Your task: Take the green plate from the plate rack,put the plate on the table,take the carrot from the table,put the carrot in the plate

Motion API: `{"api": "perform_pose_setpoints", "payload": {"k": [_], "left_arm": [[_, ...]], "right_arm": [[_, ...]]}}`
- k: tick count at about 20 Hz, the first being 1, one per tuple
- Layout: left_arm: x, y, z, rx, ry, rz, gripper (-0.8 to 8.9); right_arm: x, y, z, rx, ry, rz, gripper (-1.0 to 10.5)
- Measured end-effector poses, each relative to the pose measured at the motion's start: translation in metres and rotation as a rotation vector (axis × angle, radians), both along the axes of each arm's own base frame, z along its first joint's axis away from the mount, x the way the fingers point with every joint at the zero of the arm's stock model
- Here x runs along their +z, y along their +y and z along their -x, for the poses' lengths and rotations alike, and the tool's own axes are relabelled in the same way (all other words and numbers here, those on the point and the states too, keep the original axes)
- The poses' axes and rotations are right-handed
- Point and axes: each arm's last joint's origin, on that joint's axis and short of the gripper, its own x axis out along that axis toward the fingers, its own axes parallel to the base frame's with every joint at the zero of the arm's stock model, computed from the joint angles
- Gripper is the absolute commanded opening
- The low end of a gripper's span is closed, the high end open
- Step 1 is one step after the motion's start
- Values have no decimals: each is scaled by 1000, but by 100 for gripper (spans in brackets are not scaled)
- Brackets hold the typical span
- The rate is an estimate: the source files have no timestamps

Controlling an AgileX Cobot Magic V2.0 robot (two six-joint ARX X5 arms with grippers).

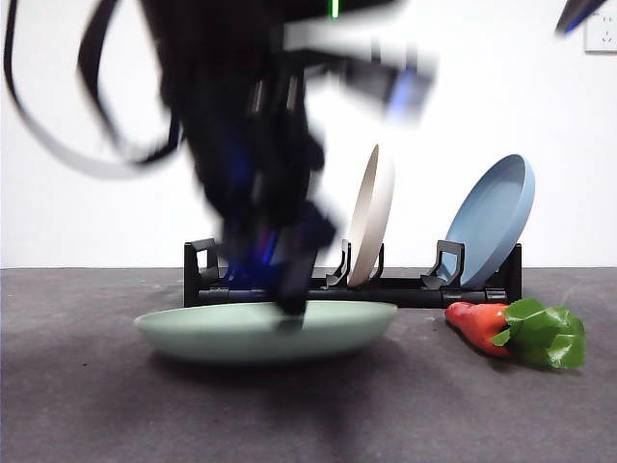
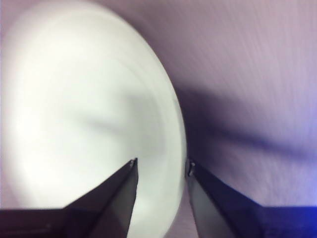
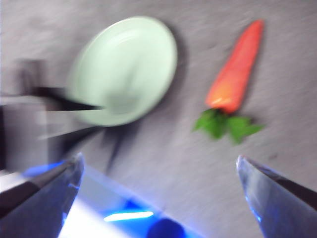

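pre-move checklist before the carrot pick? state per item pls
1. green plate flat on the table, out of the plate rack: not ok, out of the rack but tilted.
2. left end effector off the plate: not ok, jaws open but straddling the rim.
3. carrot on the table, apart from the plate: ok.
4. right end effector open: ok, jaws wide apart above the table.
5. Carrot unobstructed: ok in the right wrist view.
6. Left arm at rest: not ok, moving.
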Motion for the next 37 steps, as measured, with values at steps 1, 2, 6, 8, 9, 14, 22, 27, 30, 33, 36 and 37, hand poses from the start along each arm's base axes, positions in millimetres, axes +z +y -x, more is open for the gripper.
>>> {"api": "perform_pose_setpoints", "payload": {"k": [1, 2, 6, 8, 9, 14, 22, 27, 30, 33, 36, 37], "left_arm": [[28, 1, 0, 27, -32, 91, 167], [52, 4, 2, 49, -56, 168, 167], [147, 34, 18, 122, -120, 478, 166], [184, 56, 30, 140, -137, 589, 166], [199, 68, 37, 150, -144, 629, 166], [245, 122, 65, 180, -179, 822, 166], [252, 160, 85, 218, -161, 882, 166], [251, 159, 85, 231, -148, 881, 166], [251, 159, 85, 231, -148, 881, 166], [251, 159, 85, 235, -146, 884, 166], [251, 159, 85, 236, -145, 886, 166], [250, 159, 85, 236, -145, 885, 166]], "right_arm": [[-5, 2, -10, -17, 10, 24, 689], [-9, 5, -17, -26, 23, 45, 689], [-34, 23, -54, -47, 58, 140, 689], [-50, 34, -72, -55, 73, 171, 688], [-59, 39, -80, -59, 82, 187, 688], [-101, 63, -105, -70, 134, 283, 624], [-136, 75, -121, -114, 200, 312, 322], [-136, 75, -121, -121, 199, 306, 149], [-136, 75, -121, -124, 200, 305, 24], [-136, 75, -121, -123, 200, 304, -17], [-135, 75, -121, -123, 201, 304, -17], [-130, 75, -118, -123, 196, 300, -17]]}}
